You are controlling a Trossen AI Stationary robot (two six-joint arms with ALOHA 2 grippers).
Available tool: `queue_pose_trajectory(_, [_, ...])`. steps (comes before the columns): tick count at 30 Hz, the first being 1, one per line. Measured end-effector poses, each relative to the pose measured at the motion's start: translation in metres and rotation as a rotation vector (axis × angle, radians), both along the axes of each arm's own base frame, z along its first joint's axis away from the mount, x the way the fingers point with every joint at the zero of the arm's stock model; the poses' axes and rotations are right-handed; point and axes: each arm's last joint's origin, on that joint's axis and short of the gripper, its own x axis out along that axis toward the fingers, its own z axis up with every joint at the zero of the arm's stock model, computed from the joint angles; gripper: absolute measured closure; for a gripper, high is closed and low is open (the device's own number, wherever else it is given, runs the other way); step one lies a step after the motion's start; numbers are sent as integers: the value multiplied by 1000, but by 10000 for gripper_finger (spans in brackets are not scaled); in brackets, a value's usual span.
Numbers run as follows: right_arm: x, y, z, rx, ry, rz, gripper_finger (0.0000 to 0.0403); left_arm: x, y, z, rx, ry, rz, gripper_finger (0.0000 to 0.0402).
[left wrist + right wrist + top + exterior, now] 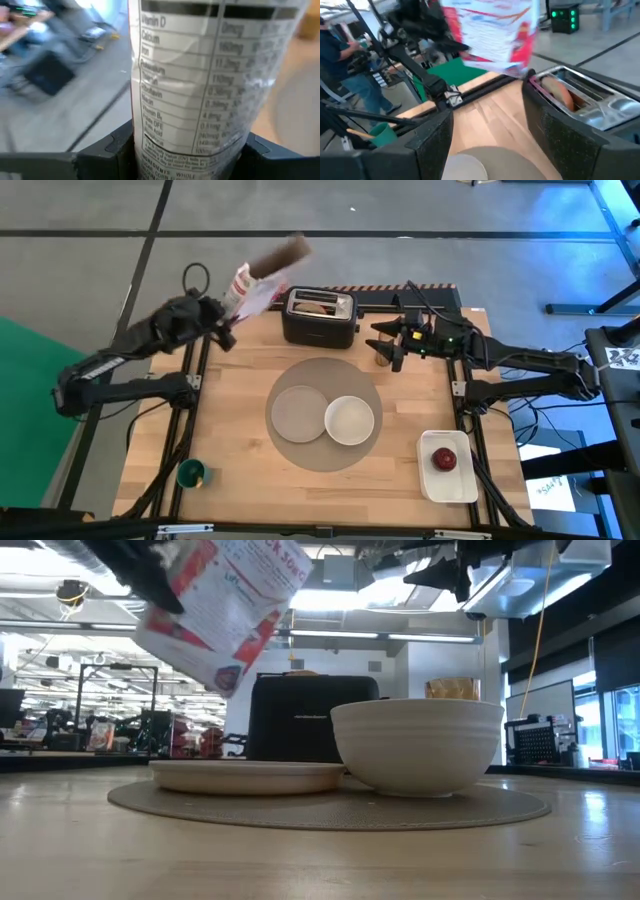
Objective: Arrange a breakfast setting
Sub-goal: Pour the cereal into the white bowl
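My left gripper (230,307) is shut on a red-and-white printed bag (258,280), high over the table's far left corner; the bag also shows in the low view (225,600). My right gripper (390,348) is open and empty, raised just right of the black toaster (320,318). The round grey mat (325,442) lies mid-table. On it rest the small grey plate (298,412) and the white bowl (349,420). The red apple (444,459) lies in the white tray (452,485). An amber cup (452,688) shows behind the bowl. The spoon's handle sticks out of the green cup. My left gripper pinches the bag between its two fingers (112,147), one on each side of its printed nutrition panel (190,145). The bag is lifted clear of the table and tilted. It reaches away from the fingers toward the toaster, its far end (288,252) brown and blurred.
A brown piece of bread (560,92) sits in the toaster's slot. A small green cup (191,473) stands near the front left edge. A person (350,75) stands beyond the table. Bare wood lies left of the mat.
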Motion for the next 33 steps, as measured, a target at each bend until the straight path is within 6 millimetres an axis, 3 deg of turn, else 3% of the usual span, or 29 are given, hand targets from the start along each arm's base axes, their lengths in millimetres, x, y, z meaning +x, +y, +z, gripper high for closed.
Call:
queue_pose_trajectory(5, [-15,1,2,-3,38,-81,116,-17,-16,42,-40,23,-163,192])
queue_pose_trajectory(11, [-41,5,9,53,26,-156,116,-17,-30,64,-65,113,-388,192])
queue_pose_trajectory(19, [-54,8,3,158,76,-175,116,29,-33,67,21,351,-599,193])
queue_pose_trajectory(26, [-57,8,-7,190,184,-207,116,77,-35,57,218,666,-710,193])
queue_pose_trajectory(33, [-59,8,-10,206,211,-222,116,111,-45,46,334,855,-790,193])
